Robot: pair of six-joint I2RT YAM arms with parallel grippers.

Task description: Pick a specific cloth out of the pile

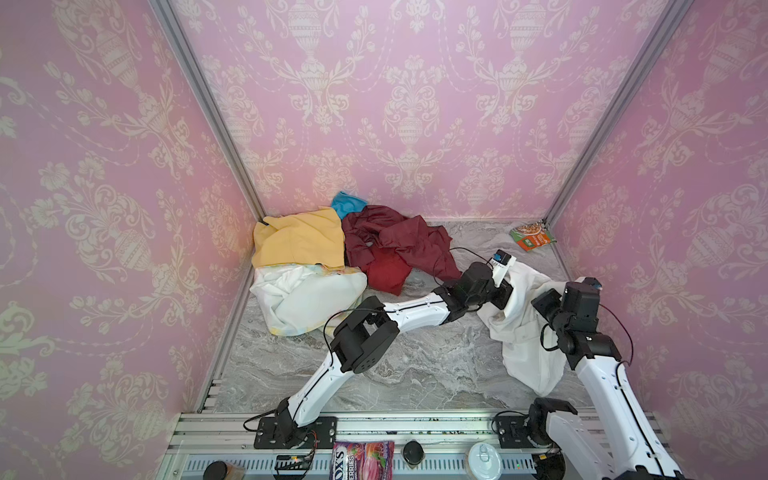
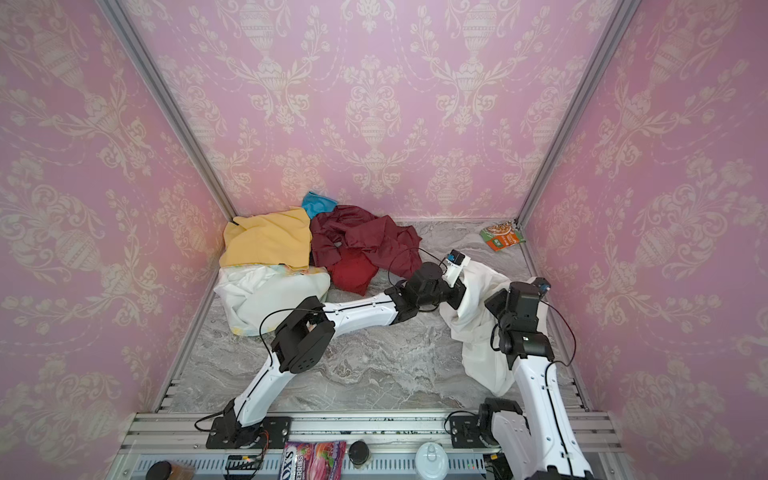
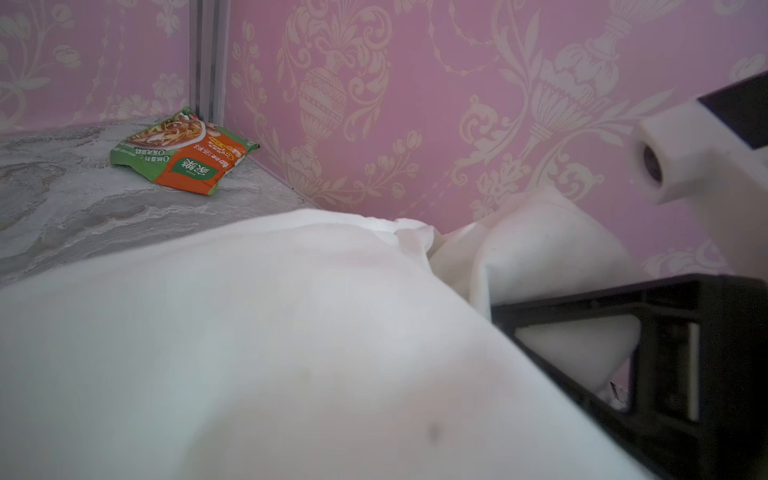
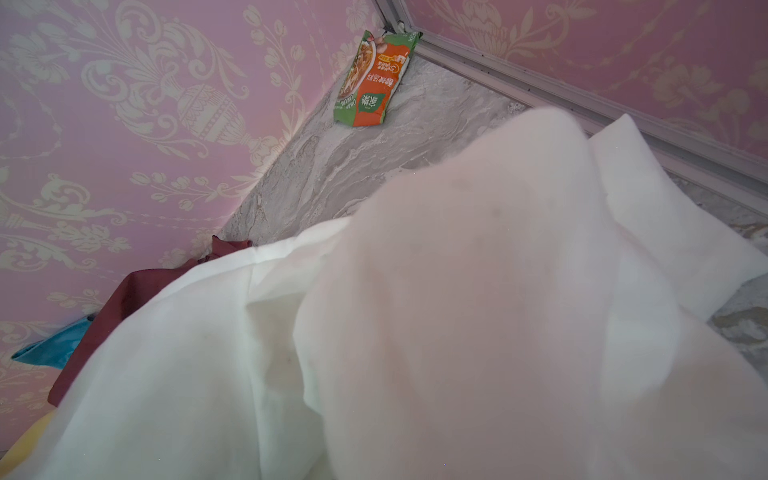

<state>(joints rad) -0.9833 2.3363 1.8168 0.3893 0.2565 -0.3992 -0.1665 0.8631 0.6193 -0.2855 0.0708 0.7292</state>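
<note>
Nearest, on the front rail: candy bag [image 1: 363, 459] and tin can [image 1: 484, 459], off the surface [image 1: 415, 365], not part of the job.

Next back, right half of the surface: cloth [image 1: 523, 332], plain white, out of the pile [image 1: 332, 257] and well apart from it. Held at two spots. Left tool [image 1: 505, 293] reaching across the middle, closed tight on a fold at the far, upper end; fabric visible between its parts in the left wrist view. Right tool [image 1: 540, 307] just beside it, tips buried in fabric, judged clamped on the same cloth, since bunched high there rather than slumped. Probably gripped by both to keep it raised and clear of the other pieces.

Long axis running near-to-far, slightly slanted. High end at the tools, far side. Loose tail hanging toward the front rail, apparently touching the surface at right. Bunched and wrinkled mid-length, not flat. Mostly white fabric in both wrist views.

Further back, far left corner: floral white sheet [image 1: 303, 299] nearest, yellow cloth [image 1: 299, 239] behind, red cloth [image 1: 386, 274] and shiny maroon cloth [image 1: 395, 241] beside, blue scrap [image 1: 349, 203] against the back wall. Untouched by either tool.

Far right corner: noodle packet [image 1: 532, 237], flat, apart from everything.

Judged: extraction done, only set-down or release left.
</note>
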